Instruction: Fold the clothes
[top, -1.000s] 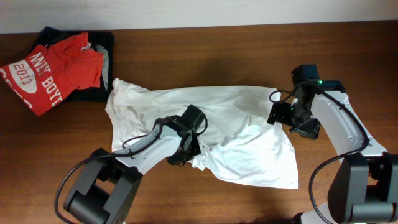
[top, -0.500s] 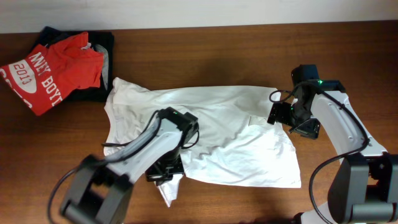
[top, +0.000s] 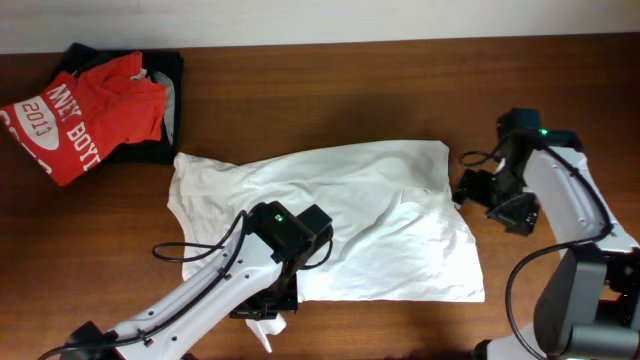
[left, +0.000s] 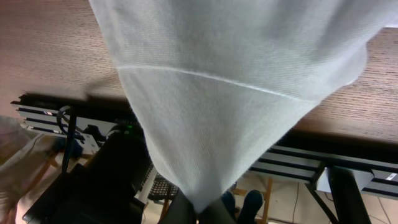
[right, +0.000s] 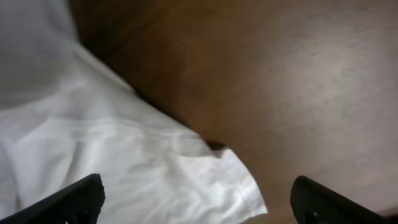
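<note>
Clamping left gripper: jaws are pinching together on a hanging fold of the white T-shirt.
White T-shirt: is lying spread across the middle of the table.
Right gripper: is hovering, jaws wide apart, at the shirt's right edge.

Across the middle of the tabletop: T-shirt, spread left to right. In the far left corner, near the T-shirt's far left end: lettered shirt on top of another garment. Toward the near edge, left of centre: left fingers pinched on a T-shirt corner. Just right of the T-shirt: right fingers, parted.
</note>
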